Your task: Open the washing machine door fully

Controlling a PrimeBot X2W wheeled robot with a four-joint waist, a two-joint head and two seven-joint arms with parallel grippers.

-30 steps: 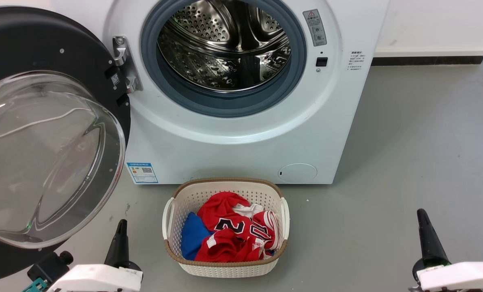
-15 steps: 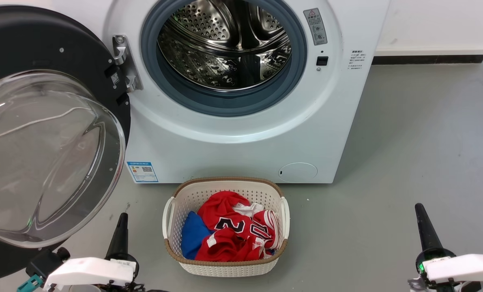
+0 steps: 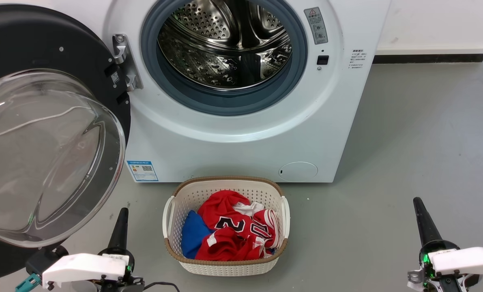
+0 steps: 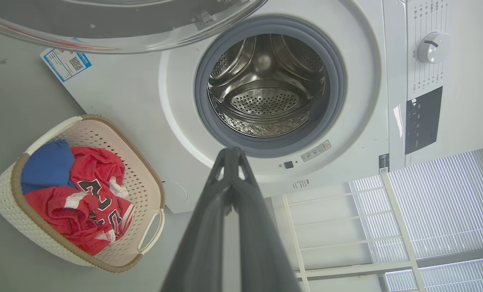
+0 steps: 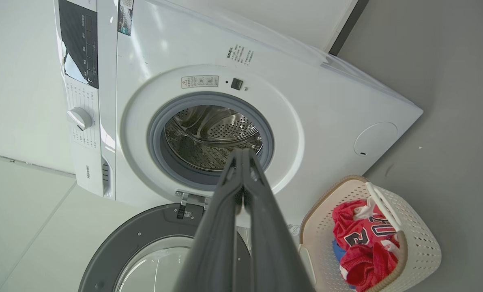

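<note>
Already the washing machine door [image 3: 50,154] hangs swung wide off the hinge [image 3: 123,61] of the washing machine [image 3: 241,138], out past the side of the machine's front that faces your left arm. Its glass bowl is turned toward you and the steel drum [image 3: 225,44] is fully exposed. By my read the job is done or very nearly so. Whether the hinge has any travel left cannot be told from these views.

Your left hand [image 3: 122,213] sits low in front of the machine, near the door's bottom edge, with its fingers pressed together on nothing. Your right hand [image 3: 419,202] is closed and empty as well, well out from the machine's opposite corner.

Watch for these:

- **Left arm and door:** Lifting or swinging the left arm toward the machine would likely bring it into the door's black rim or the bulging glass, which appear close above it. A knock there could send the door back toward the opening.
- **Nudging the door wider:** Closed fingertips on glossy plastic or curved glass will tend to skid. Push on the flat rim, slowly, and stop at the first resistance, because forcing a door at its limit loads the hinge.
- **Basket:** The laundry basket [image 3: 225,265] of red and blue clothes [image 3: 233,233] stands on the floor right in front of the machine, between your two hands. Rolling forward or sweeping either arm inward would shove or tip it.
</note>
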